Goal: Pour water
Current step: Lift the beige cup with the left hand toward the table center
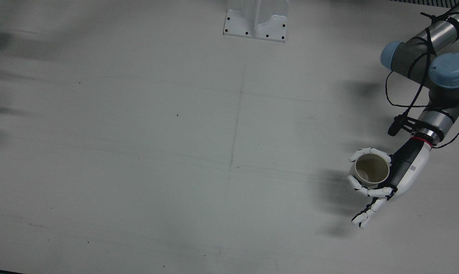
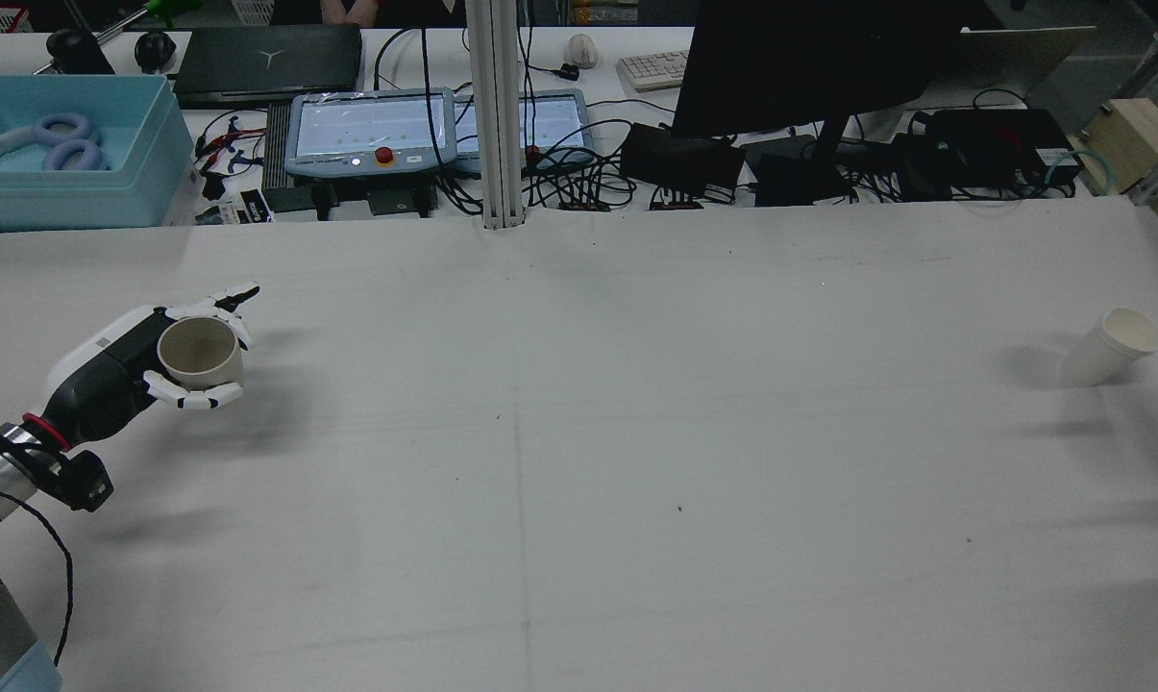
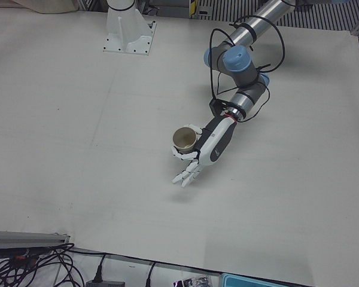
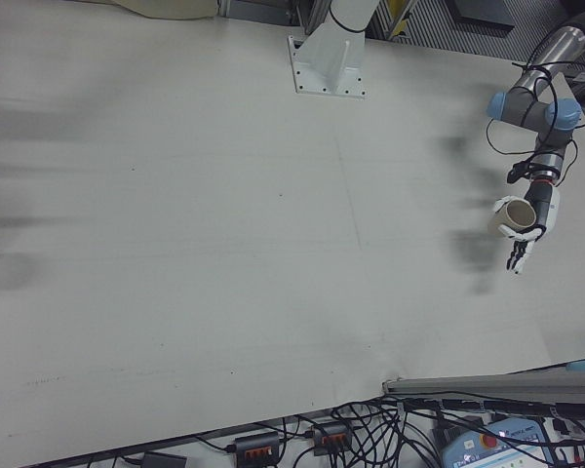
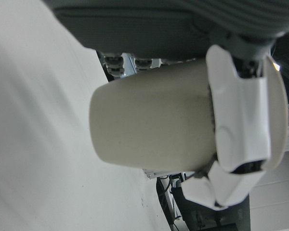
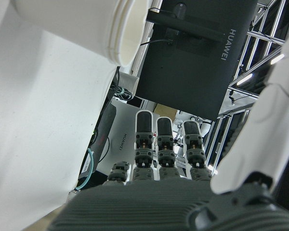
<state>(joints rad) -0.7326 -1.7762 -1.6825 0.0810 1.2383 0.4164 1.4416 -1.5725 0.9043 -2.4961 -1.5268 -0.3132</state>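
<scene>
Fingers (image 1: 360, 186) of the left hand (image 1: 395, 177) wrap a beige cup (image 1: 372, 169), held upright above the table's (image 1: 176, 152) left side, while the right hand's (image 6: 183, 202) fingers (image 6: 164, 144) stand apart beside an upright white cup (image 2: 1112, 346) far right.

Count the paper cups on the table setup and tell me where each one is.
2. A beige paper cup is held upright in the left hand; a white paper cup stands upright near the table's right edge in the rear view.
</scene>
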